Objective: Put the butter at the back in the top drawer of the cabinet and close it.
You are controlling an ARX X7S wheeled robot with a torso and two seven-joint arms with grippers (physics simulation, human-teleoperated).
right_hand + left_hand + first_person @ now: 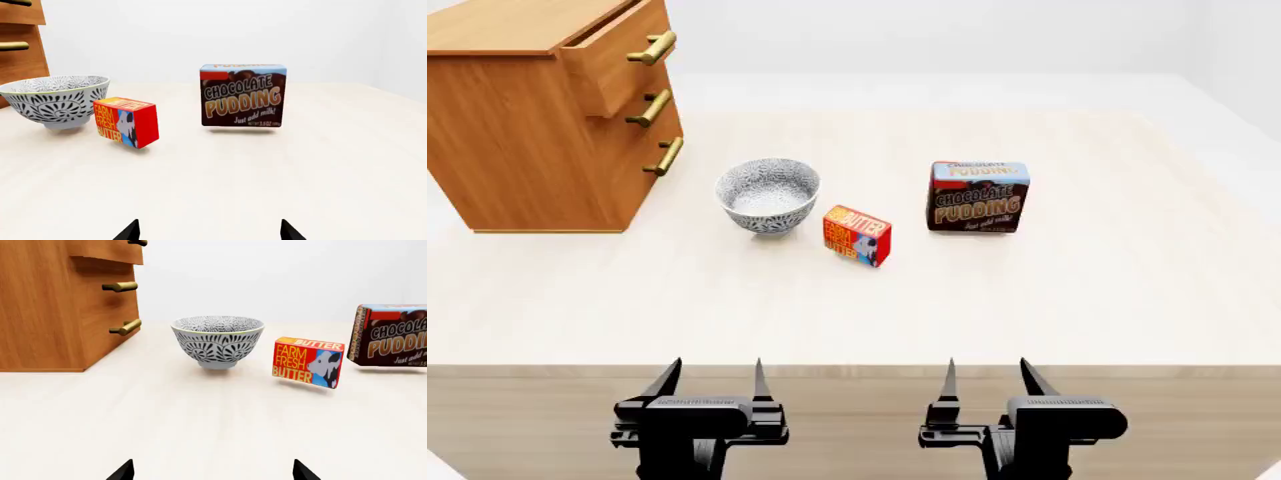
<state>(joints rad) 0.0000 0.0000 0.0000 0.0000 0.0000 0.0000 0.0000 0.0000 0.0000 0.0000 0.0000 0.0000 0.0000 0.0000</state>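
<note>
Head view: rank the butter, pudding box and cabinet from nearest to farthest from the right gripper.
1. Butter, ahead and to the left of the right gripper.
2. Pudding box, straight ahead, slightly farther.
3. Cabinet, far left, at the back.

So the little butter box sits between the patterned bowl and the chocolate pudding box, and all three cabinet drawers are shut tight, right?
Not quite. The butter does sit between the bowl and the chocolate pudding box, but the top drawer of the cabinet is pulled out partway, not shut. The head view shows its front standing proud of the two drawers below.
</note>
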